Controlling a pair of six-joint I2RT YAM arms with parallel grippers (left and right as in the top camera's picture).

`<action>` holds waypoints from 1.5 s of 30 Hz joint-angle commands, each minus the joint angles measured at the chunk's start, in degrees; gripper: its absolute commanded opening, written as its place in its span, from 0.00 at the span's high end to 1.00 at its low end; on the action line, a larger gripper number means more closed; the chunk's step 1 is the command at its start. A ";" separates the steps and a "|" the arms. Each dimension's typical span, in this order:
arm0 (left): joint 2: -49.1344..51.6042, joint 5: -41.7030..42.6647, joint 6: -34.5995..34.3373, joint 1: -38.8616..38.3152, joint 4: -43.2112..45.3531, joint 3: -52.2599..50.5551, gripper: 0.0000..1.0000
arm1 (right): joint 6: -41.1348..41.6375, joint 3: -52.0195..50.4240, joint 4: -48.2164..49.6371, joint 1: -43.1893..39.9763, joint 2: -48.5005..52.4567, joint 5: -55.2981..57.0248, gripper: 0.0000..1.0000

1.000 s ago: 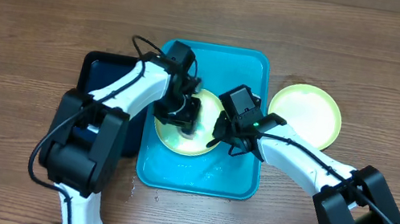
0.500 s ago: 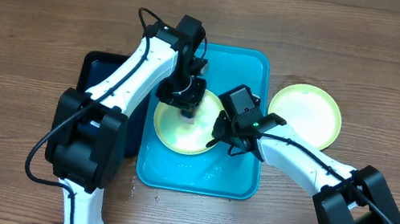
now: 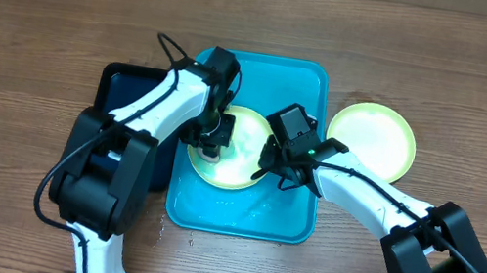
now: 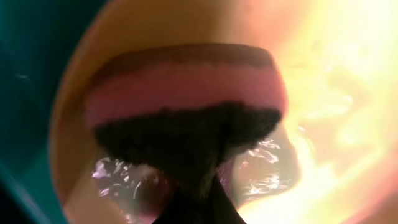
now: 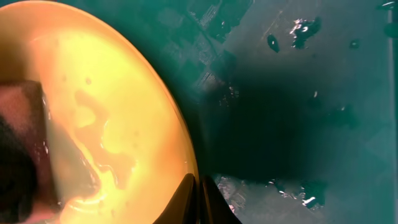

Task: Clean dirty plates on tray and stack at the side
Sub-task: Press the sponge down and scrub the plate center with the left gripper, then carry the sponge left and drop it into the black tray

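On the wooden table (image 3: 46, 14) sits the turquoise tray (image 3: 240, 213) — our landmark — its floor beaded with water. Hard against the tray's left side lies the black tray (image 3: 123, 87). Around the tray's middle rests a green plate (image 3: 243, 166), glistening wet. Just off the tray's right edge, on the table, is a second green plate (image 3: 372, 138). Over the tray's left half the left gripper (image 3: 213, 141) is clamped on a pink sponge (image 4: 186, 93) with a dark scouring layer, pressed to the plate inside. Toward the tray's right side the right gripper (image 3: 269, 173) has its jaws squeezed together at that plate's rim — whether they nip the rim itself, I cannot tell.
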 commanded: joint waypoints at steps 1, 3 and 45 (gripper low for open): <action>1.44 18.64 5.53 -0.74 0.02 -1.42 0.96 | -0.13 -0.26 0.68 0.33 -1.01 -0.35 0.96; 1.09 21.79 5.70 -0.44 -0.92 0.72 0.96 | -0.15 -0.26 0.66 0.33 -1.01 -0.35 0.96; -7.96 -9.73 9.81 26.82 0.35 -1.49 0.72 | -0.15 -0.26 0.50 0.33 -1.01 -0.31 0.96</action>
